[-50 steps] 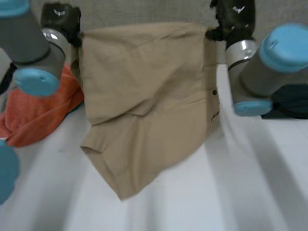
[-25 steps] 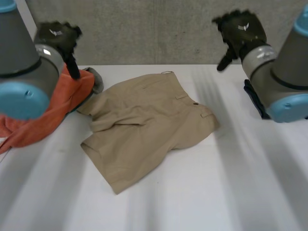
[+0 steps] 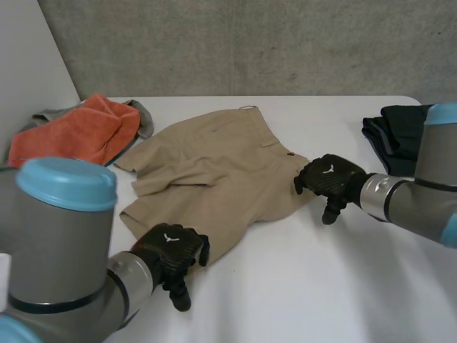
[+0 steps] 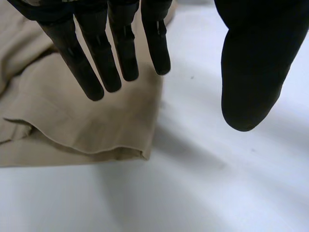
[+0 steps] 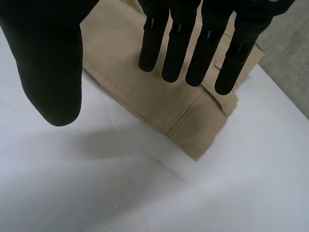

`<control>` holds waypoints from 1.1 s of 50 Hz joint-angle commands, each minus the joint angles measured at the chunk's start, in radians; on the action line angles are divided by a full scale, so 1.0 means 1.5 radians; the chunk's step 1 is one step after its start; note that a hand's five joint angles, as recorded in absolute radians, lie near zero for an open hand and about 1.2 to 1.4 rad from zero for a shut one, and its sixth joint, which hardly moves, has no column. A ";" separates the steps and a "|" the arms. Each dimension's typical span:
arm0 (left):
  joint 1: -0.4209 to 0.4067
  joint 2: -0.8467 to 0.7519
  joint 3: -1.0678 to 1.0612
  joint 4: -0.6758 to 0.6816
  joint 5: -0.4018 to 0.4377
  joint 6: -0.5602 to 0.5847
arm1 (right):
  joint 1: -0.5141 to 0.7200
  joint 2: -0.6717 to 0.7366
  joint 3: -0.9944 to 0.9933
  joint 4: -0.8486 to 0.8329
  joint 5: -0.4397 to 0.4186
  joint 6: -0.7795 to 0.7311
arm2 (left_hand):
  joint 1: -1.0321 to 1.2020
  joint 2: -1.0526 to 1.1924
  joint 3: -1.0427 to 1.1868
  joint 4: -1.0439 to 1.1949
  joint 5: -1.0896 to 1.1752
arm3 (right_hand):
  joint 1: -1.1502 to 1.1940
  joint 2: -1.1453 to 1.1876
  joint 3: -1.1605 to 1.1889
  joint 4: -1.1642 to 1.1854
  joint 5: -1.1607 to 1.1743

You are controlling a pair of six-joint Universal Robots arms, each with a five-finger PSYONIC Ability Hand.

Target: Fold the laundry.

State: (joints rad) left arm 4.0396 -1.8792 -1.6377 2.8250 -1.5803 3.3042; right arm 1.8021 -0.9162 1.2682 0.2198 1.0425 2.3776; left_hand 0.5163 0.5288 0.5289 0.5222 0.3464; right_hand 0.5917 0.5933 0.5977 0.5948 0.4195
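Tan shorts [image 3: 214, 179] lie folded and a bit rumpled in the middle of the white table [image 3: 300, 286]. My left hand [image 3: 170, 250] hovers over the near leg hem, fingers [image 4: 101, 63] straight above the shorts [image 4: 72, 111] and thumb out over bare table, holding nothing. At the waistband corner on the right side, my right hand [image 3: 328, 179] is open too. Its fingers [image 5: 193, 43] hang straight above the shorts [image 5: 159, 82] with the thumb apart, over the table.
An orange cloth [image 3: 78, 132] on a grey garment [image 3: 143, 114] lies at the table's back left. A dark folded pile [image 3: 396, 132] sits at the right edge, just behind my right arm. A grey wall stands behind the table.
The shorts were held up by both hands, then dropped flat onto the table. Both hands opened, came down and toward me, and now hover at the shorts' near hem and right corner.
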 commanded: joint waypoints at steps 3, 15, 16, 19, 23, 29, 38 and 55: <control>0.011 -0.087 0.048 0.056 -0.080 0.002 | 0.019 0.086 -0.069 -0.063 -0.023 0.015 | -0.047 -0.056 -0.056 -0.051 -0.050 | 0.023 0.022 0.019 0.021 0.022; 0.009 -0.172 0.118 0.104 -0.167 0.059 | 0.051 0.158 -0.132 -0.156 -0.010 0.041 | -0.098 -0.107 -0.107 -0.102 -0.101 | 0.002 0.001 -0.002 0.000 0.000; 0.009 -0.179 0.125 0.110 -0.176 0.070 | 0.056 0.164 -0.136 -0.172 0.000 0.045 | -0.096 -0.105 -0.105 -0.100 -0.099 | 0.002 0.001 -0.002 0.000 0.000; 0.009 -0.187 0.134 0.117 -0.184 0.089 | 0.065 0.172 -0.142 -0.200 0.018 0.049 | -0.085 -0.093 -0.093 -0.088 -0.088 | 0.019 0.018 0.015 0.017 0.018; 0.009 -0.204 0.150 0.132 -0.189 0.119 | 0.073 0.186 -0.151 -0.247 0.049 0.056 | -0.024 -0.032 -0.032 -0.028 -0.027 | 0.055 0.053 0.051 0.053 0.053; 0.011 -0.221 0.162 0.178 -0.201 0.157 | 0.080 0.213 -0.169 -0.299 0.075 0.055 | 0.273 0.264 0.264 0.269 0.270 | 0.212 0.211 0.208 0.210 0.211; -0.003 -0.185 0.161 0.193 -0.198 0.188 | 0.075 0.167 -0.148 -0.275 0.087 0.086 | 0.587 0.578 0.578 0.583 0.584 | 0.536 0.535 0.532 0.534 0.535; 0.010 -0.007 0.058 -0.114 -0.032 0.371 | -0.043 -0.220 0.173 0.419 0.086 -0.296 | 0.587 0.578 0.578 0.583 0.584 | 0.536 0.535 0.532 0.534 0.535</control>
State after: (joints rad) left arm 4.0349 -1.9279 -1.5120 2.8125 -1.7217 3.7631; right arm 1.8059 -1.0636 1.3412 0.5062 1.1721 2.1988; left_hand 1.1365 1.1928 1.1878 1.1938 1.0065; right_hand 1.1335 1.1735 1.1794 1.1894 0.9915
